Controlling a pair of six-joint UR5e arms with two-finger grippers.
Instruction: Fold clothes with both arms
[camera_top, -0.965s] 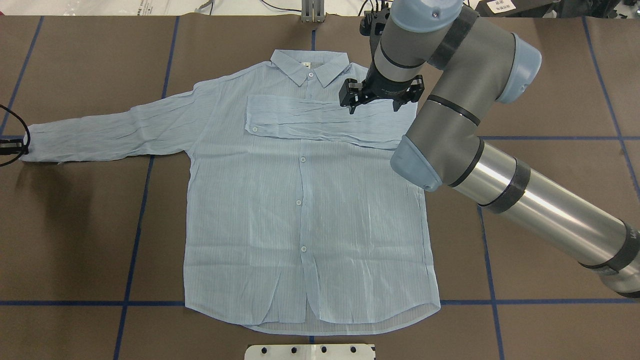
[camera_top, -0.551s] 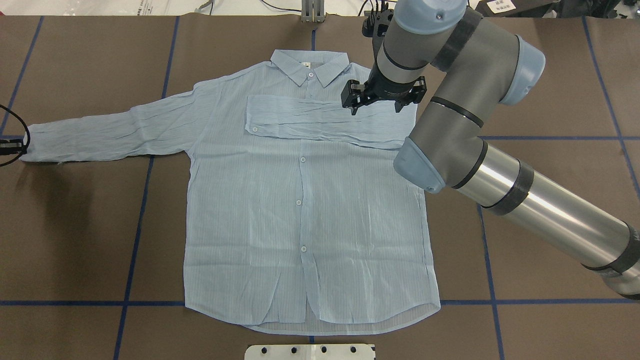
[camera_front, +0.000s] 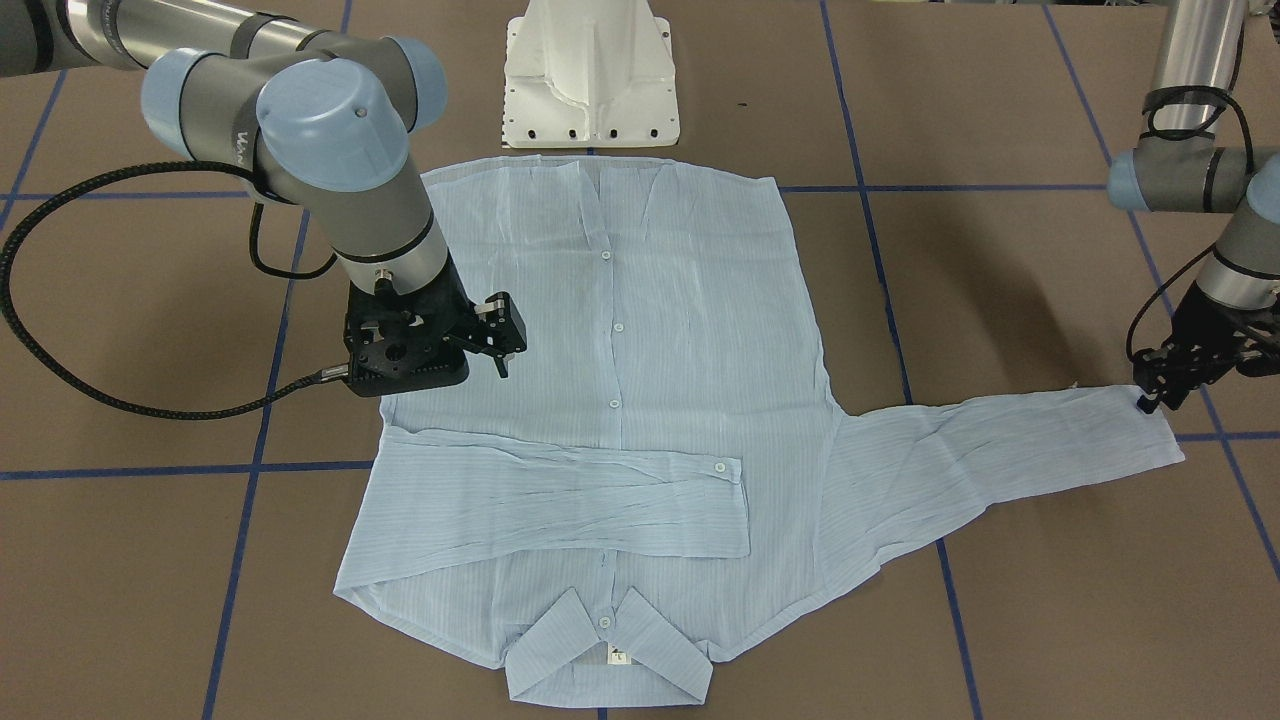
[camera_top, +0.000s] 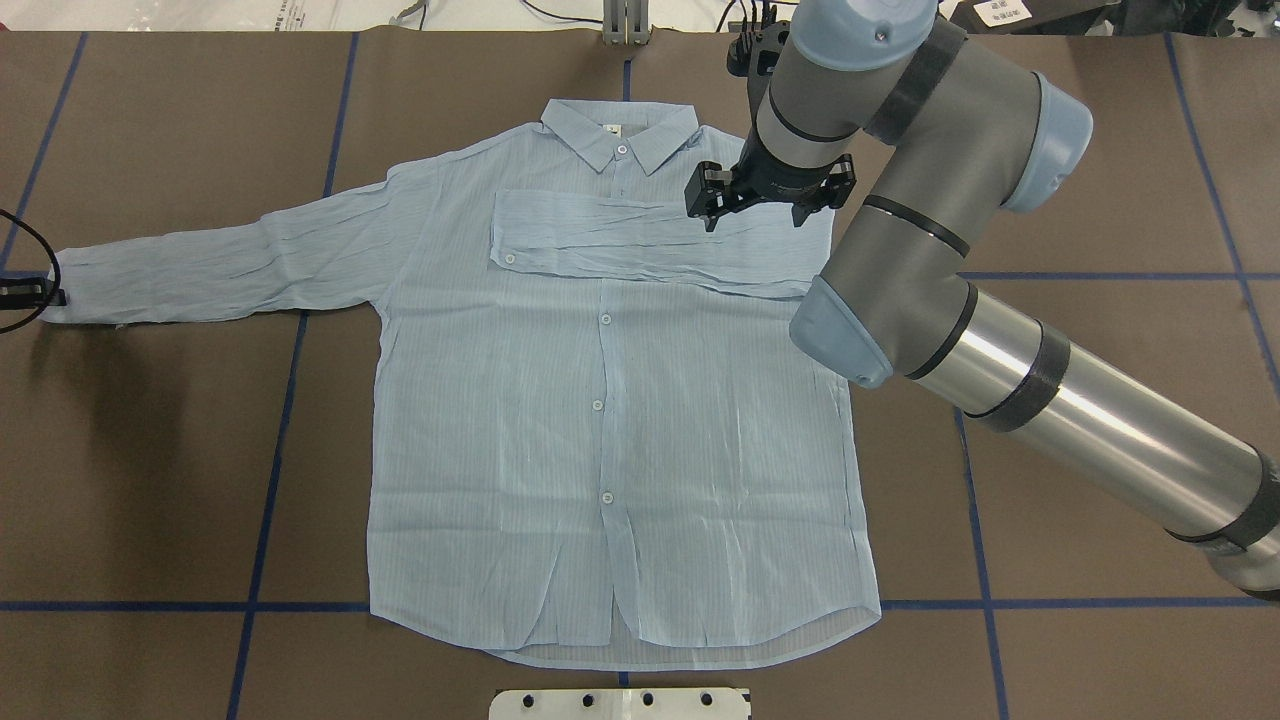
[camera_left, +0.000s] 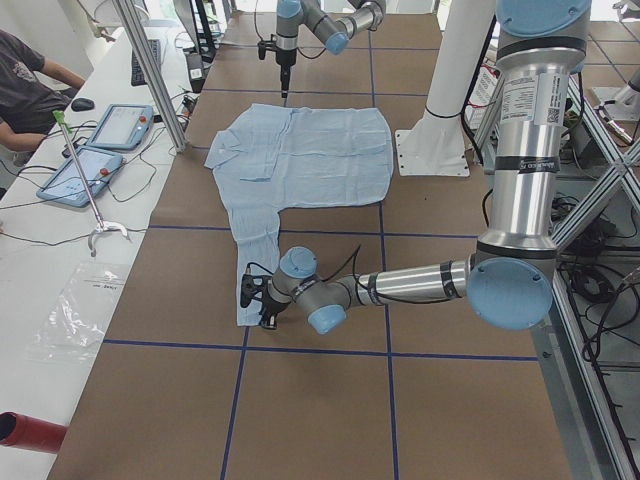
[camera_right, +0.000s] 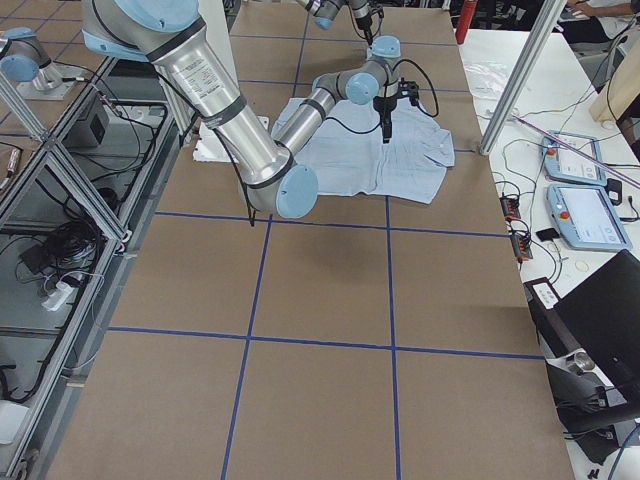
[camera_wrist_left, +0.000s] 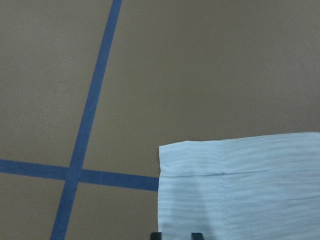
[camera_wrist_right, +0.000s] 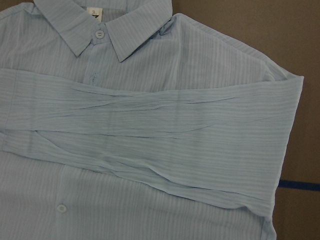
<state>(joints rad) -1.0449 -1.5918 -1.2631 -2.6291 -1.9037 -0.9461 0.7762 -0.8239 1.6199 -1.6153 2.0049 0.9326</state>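
The pale blue shirt (camera_top: 600, 420) lies flat, front up, collar at the far side (camera_front: 640, 330). One sleeve (camera_top: 620, 240) is folded across the chest. The other sleeve (camera_top: 220, 270) stretches out flat to the left. My right gripper (camera_top: 755, 205) hovers open and empty over the folded sleeve's shoulder end (camera_front: 440, 365); its wrist view shows the folded sleeve (camera_wrist_right: 150, 150). My left gripper (camera_front: 1150, 400) points down at the outstretched sleeve's cuff (camera_wrist_left: 200, 180). Two dark fingertips (camera_wrist_left: 196, 235) show a small gap apart over the cuff. I cannot tell whether they grip it.
The white pedestal base (camera_front: 590, 80) stands at the near edge, by the shirt's hem. Blue tape lines (camera_top: 270, 420) cross the brown table. A black cable (camera_front: 120, 400) loops beside my right arm. An operator's table with tablets (camera_left: 110, 130) runs along the far side.
My right gripper has drifted slightly right and nearer over the shoulder. My left gripper has stayed at the cuff. The shirt has not moved.
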